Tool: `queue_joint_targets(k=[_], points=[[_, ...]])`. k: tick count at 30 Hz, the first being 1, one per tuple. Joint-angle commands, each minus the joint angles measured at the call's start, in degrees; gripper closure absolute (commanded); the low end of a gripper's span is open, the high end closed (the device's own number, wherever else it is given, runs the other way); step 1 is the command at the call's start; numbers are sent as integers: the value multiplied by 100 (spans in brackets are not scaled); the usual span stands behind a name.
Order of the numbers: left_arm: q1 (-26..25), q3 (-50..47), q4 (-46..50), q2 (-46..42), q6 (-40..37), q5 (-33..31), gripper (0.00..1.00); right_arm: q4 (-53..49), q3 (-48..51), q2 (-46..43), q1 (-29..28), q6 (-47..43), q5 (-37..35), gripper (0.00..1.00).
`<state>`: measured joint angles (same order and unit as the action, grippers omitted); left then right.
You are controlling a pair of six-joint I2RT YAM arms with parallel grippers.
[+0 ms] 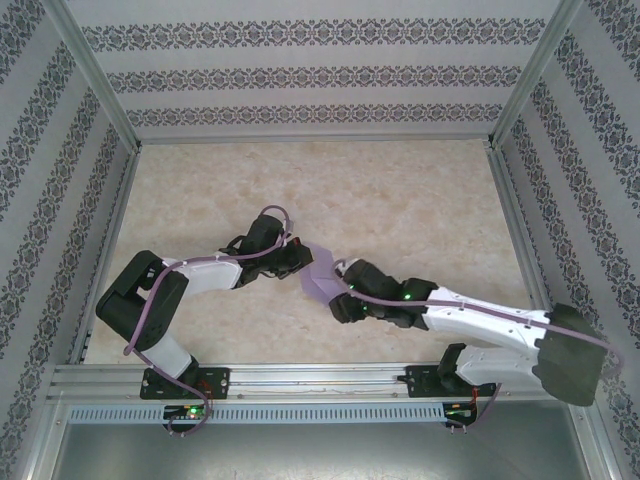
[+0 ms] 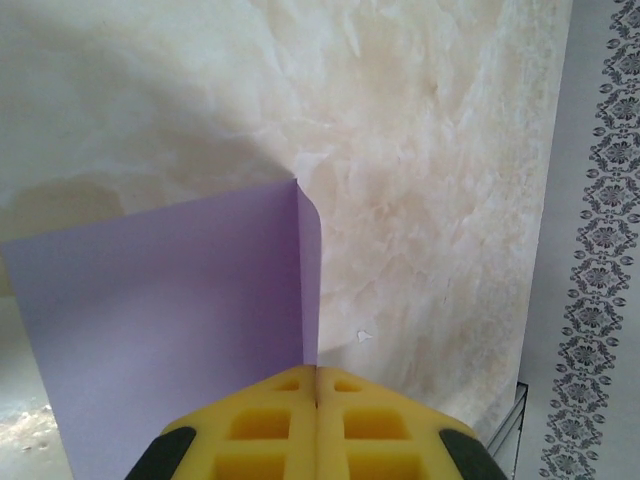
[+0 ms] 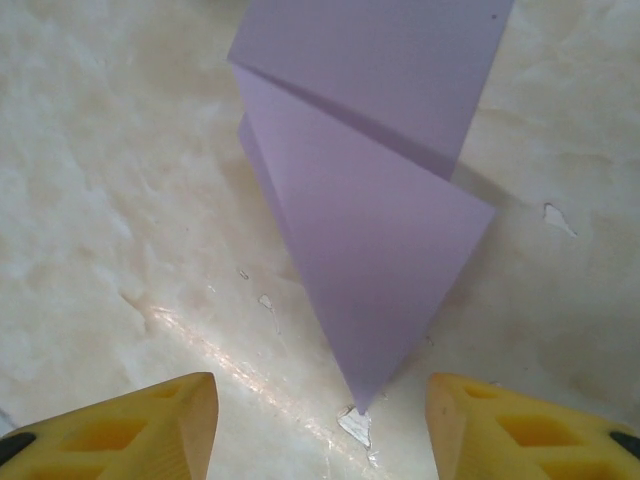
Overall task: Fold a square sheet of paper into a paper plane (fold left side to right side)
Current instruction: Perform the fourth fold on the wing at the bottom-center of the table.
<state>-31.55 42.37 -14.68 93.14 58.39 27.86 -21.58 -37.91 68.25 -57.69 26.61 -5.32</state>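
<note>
Judging it partway, we see the square sheet of paper [image 1: 322, 272], mid-frame over the bench [image 1: 420, 190], creased to a point; left gripper [image 2: 317, 378] jaws clamp its edge, right gripper [image 3: 320, 400] jaws stand apart; more folds remain.

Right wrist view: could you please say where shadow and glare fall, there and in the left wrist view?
Right wrist: purple paper casts a soft shadow rightward, a glare streak crosses the table near its tip; left wrist: broad shadow on the table, upper left.
</note>
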Motion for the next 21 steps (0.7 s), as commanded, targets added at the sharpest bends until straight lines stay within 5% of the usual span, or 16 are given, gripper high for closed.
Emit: queue_joint_targets(k=[1, 21], points=[[-77, 170, 272, -112, 66, -53, 97, -106, -309, 463, -294, 137, -962, 40], [-101, 238, 444, -251, 14, -94, 97, 252, -888, 2083, -677, -70, -1639, 46]])
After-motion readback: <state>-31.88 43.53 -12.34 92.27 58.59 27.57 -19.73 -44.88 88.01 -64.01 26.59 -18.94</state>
